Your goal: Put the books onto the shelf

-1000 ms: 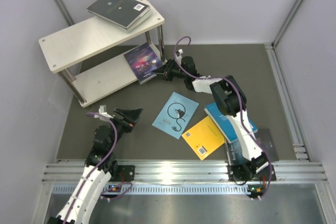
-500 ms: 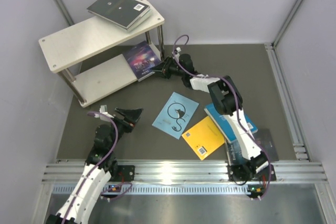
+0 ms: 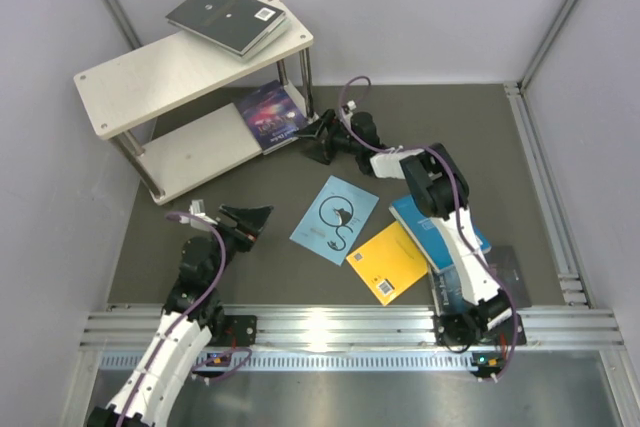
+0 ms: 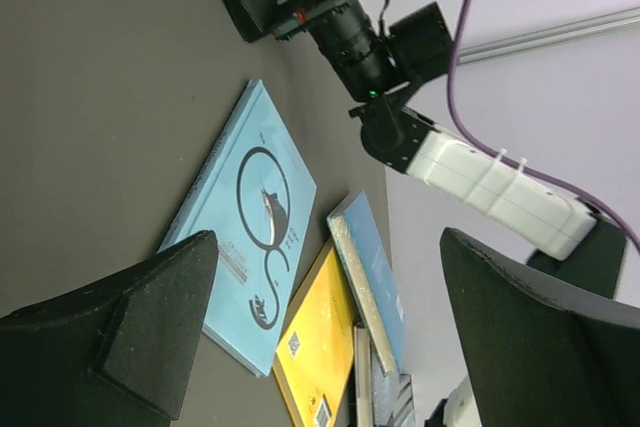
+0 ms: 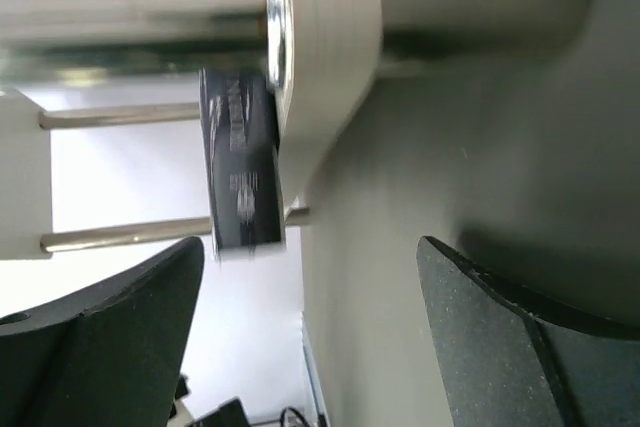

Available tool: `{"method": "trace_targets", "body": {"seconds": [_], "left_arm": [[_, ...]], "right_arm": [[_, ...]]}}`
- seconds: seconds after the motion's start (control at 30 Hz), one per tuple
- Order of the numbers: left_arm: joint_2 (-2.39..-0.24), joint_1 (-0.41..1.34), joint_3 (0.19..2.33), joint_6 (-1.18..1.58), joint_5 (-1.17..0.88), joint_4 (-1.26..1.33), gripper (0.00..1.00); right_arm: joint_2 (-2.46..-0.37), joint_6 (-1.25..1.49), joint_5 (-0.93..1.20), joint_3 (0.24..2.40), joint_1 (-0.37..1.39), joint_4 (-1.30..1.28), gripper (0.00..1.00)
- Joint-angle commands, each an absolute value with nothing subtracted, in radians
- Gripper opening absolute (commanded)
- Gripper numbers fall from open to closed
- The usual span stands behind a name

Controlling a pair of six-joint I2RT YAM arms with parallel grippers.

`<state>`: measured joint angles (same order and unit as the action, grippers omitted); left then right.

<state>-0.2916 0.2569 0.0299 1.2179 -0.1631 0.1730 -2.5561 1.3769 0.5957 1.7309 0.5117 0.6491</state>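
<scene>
the shelf (image 3: 150, 72) stands at the far left of the dark surface (image 3: 500, 147), set at an angle, and it already carries several of the books. two dark books (image 3: 225, 15) lie stacked flat on the right end of its top board. a purple book (image 3: 268, 115) lies flat on the right end of the lower board, just beside the metal post (image 3: 303, 72) at that end. the right gripper (image 3: 316, 140) sits low on the surface just off the near right corner of that lower board, its fingers spread wide apart with nothing between them. the purple book is close in front of it but outside the gap. from the right wrist, the end of the book shows as a blurred dark slab against the pale rounded edge of the board. the left gripper (image 3: 248, 217) hangs above the surface near the left arm's base, well apart from the shelf, with its fingers also wide apart and holding nothing. a light blue book (image 3: 334, 217) with a black swirl lies flat in the middle of the surface. a yellow book (image 3: 392, 262) lies just beside its near right corner. a bright blue book (image 3: 412, 215) lies to the right, partly hidden under the right arm.
</scene>
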Motion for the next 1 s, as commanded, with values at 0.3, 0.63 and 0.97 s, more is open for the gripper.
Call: {"method": "trace_targets", "body": {"seconds": [0.3,0.63,0.97], "left_arm": [[-0.573,0.256,0.049,1.017,-0.176,0.228,0.97],[-0.994,0.256,0.196,0.882,-0.256,0.408,0.98],[-1.461,0.256,0.478,0.781,-0.461,0.534,0.97]], "right_arm": [[-2.073,0.973,0.601,1.269,0.396,0.464,0.88],[-1.697,0.663,0.247,1.076,0.319,-0.156,0.88],[-1.673,0.725,0.233,0.861,0.448,-0.146,0.87]]}}
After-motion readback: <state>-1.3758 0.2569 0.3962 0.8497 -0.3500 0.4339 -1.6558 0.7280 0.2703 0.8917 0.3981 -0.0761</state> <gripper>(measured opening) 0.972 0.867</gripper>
